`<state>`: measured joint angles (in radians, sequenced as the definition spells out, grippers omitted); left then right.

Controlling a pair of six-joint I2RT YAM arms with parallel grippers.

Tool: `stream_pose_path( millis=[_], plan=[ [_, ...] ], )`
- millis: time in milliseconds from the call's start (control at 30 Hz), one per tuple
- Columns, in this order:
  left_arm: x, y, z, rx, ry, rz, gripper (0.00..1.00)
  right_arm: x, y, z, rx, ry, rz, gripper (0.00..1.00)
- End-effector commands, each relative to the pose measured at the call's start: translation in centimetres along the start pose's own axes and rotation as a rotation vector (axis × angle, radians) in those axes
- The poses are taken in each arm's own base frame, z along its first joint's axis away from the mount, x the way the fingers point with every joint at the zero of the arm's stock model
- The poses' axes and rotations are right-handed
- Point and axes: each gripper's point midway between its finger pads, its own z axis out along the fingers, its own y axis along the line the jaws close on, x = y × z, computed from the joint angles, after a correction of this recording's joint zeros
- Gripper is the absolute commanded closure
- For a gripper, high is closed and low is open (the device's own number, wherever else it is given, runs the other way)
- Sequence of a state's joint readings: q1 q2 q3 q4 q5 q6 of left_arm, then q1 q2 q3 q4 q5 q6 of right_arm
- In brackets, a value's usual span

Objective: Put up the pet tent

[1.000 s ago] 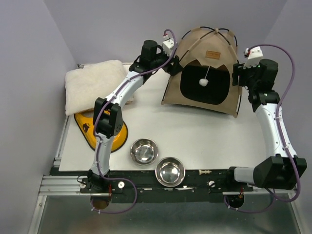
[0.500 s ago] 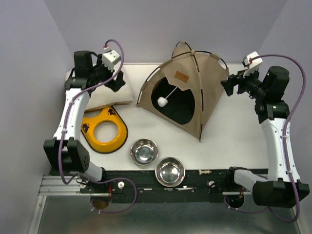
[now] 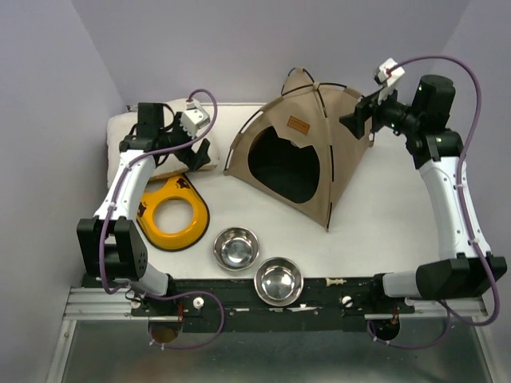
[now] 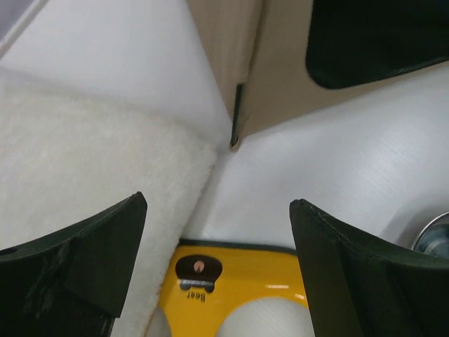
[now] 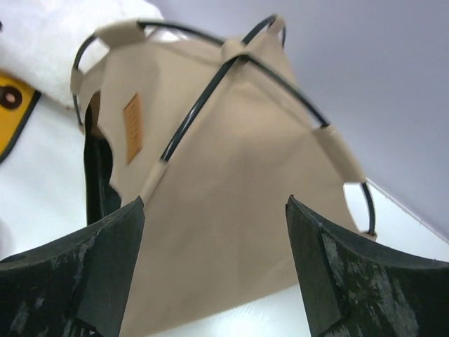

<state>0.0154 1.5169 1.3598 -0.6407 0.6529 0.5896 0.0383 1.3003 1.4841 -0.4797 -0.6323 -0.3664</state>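
The tan pet tent [image 3: 311,155] stands upright at the back middle of the table, its dark opening [image 3: 283,167] facing front left. Black poles cross at its top, and a brown label [image 3: 298,124] sits above the opening. The pompom is not in view. My left gripper [image 3: 200,153] is open and empty, low over the gap between the cream cushion [image 3: 124,128] and the tent's left corner [image 4: 235,137]. My right gripper [image 3: 357,122] is open and empty, just off the tent's back right side [image 5: 231,182]. In the wrist views the left gripper [image 4: 217,203] and the right gripper [image 5: 214,203] hold nothing.
A yellow ring-shaped mat [image 3: 172,211] lies partly under the cushion's front edge. It also shows in the left wrist view [image 4: 238,281]. Two steel bowls [image 3: 235,247] [image 3: 278,281] stand near the front edge. Walls close in at the back and both sides.
The tent was turned and shifted left within the last second and now stands still. My left gripper moved from the tent's left side toward the cushion. My right gripper rose toward the tent. The pompom no longer shows.
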Motion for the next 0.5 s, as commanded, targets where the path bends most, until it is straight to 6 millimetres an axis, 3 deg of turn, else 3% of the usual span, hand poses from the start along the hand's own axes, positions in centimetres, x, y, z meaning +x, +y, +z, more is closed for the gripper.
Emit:
stream_pose_path(
  millis=[0,133,233,367,467],
  plan=[
    [-6.1,-3.1,2.9,0.064,-0.156,0.064,0.01,-2.4,0.9,1.7,-0.091,-0.015,0.133,0.12],
    [-8.3,-3.9,4.8,0.082,-0.193,0.026,0.01,-3.2,3.0,3.1,-0.186,-0.027,0.187,0.13],
    [-8.6,-3.9,6.0,0.064,-0.194,0.028,0.02,-3.3,3.8,4.7,-0.175,-0.014,0.189,0.14],
    [-8.5,-4.3,7.3,0.062,-0.169,0.037,0.06,-2.0,1.8,7.3,-0.044,0.027,0.198,0.17],
    [-8.1,-4.5,8.2,0.048,-0.150,0.035,0.12,-0.6,0.5,8.5,0.023,0.075,0.193,0.29]
  ],
)
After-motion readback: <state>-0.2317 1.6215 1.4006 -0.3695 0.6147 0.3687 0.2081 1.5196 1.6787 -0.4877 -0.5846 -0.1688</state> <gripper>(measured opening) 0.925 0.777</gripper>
